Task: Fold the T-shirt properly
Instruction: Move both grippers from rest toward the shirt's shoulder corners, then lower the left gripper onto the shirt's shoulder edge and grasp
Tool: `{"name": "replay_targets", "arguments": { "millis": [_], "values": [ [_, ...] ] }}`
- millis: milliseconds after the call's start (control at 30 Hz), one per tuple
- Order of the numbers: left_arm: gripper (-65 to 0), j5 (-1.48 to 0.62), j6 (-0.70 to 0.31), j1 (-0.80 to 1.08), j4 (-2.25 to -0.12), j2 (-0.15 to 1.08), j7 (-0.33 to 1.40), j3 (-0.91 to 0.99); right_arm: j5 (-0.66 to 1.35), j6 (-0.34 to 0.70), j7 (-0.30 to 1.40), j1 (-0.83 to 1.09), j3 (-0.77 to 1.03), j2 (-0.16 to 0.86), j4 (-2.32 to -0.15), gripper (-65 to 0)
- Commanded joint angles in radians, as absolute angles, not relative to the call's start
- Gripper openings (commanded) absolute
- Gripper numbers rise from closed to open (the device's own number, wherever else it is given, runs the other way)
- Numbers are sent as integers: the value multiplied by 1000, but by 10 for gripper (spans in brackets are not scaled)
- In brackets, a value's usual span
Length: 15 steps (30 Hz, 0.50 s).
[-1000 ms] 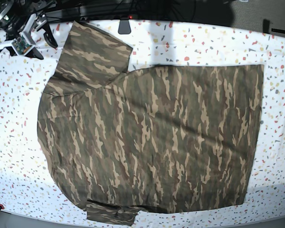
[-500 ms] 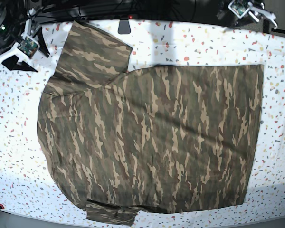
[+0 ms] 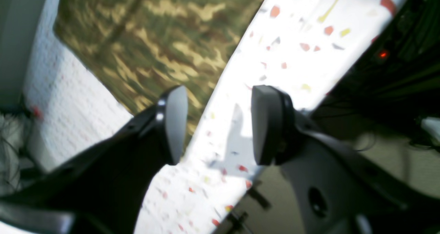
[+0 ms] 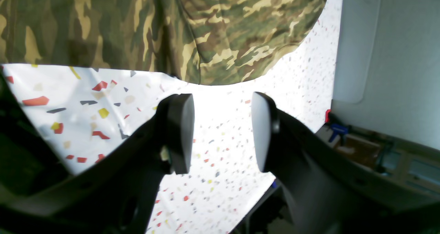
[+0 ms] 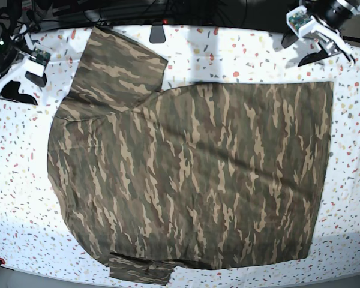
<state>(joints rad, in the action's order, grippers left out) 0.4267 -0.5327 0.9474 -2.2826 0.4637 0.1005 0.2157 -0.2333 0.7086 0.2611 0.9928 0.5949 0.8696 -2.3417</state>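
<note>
Both arms are in view at the far corners, the left one only since a sec ago: left gripper far right, right gripper far left, jaws open and empty. T-shirt is lying flat mid-surface, no fold yet. No readable writing.

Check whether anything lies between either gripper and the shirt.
Nothing visible does. The left gripper and right gripper both hang open over bare speckled table, with only open tabletop between each and the shirt.
</note>
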Motion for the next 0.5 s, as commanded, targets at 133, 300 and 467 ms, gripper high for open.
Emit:
{"name": "replay_targets", "arguments": {
  "millis": [133, 300, 467],
  "values": [
    [-340, 512, -527, 940, -2297, 586, 23, 221, -233, 698, 274, 1000, 603, 870, -2356, -374],
    [-340, 531, -525, 863, -2246, 690, -19, 221, -233, 698, 278, 1000, 603, 822, -2356, -374],
    [-340, 531, -524, 784, -2099, 748, -62, 221, -233, 698, 278, 1000, 603, 755, -2356, -374]
  ]
}}
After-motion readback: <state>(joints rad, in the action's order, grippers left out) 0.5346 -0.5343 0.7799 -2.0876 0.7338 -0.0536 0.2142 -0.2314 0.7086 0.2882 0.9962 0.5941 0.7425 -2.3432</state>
